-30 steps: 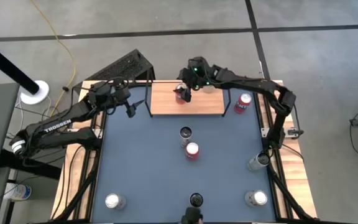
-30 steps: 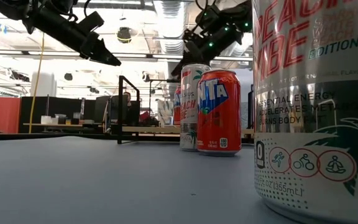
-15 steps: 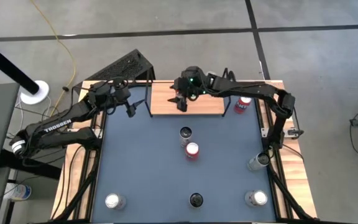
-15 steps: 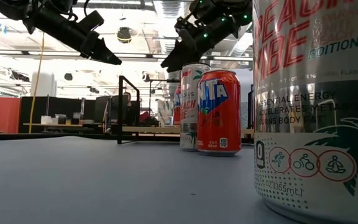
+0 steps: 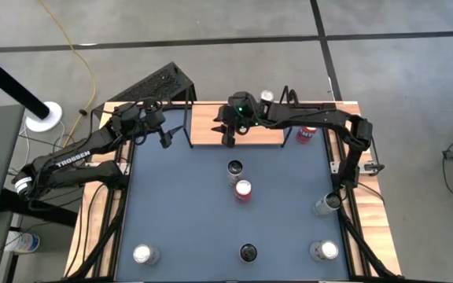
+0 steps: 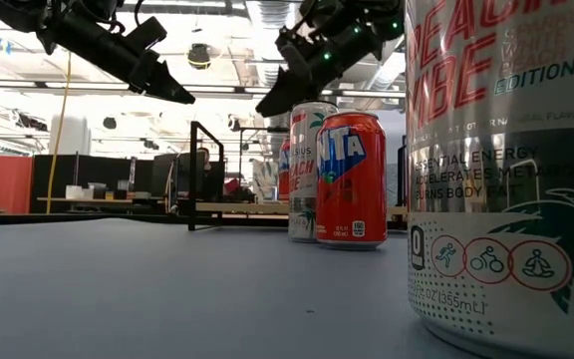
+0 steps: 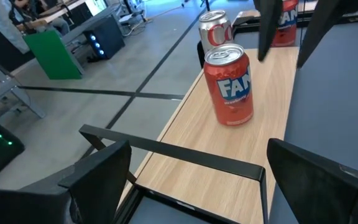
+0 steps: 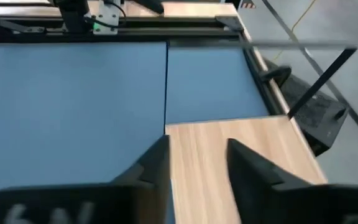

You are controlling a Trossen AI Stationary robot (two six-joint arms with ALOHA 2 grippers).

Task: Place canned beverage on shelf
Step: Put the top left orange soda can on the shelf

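The right pincer [image 5: 228, 140] hovers empty over the shelf's [image 5: 207, 130] front edge, fingers narrowly apart. The nearest upright can [image 5: 234, 169] stands on the shelf, beneath this arm. The left pincer [image 5: 166, 140] waits wide apart beside the shelf.

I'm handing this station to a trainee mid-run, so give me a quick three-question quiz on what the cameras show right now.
1. True or false: the right pincer is shut on a can.
2. Where does the orange Fanta can stand? A) on the shelf; B) on the floor; C) on top of another can.
3. Fill in: in the high view, ___ cans stand close together at the middle of the blue tabletop.

Key: 1 false, its fingers are apart with nothing between them. 2 A. 3 two.
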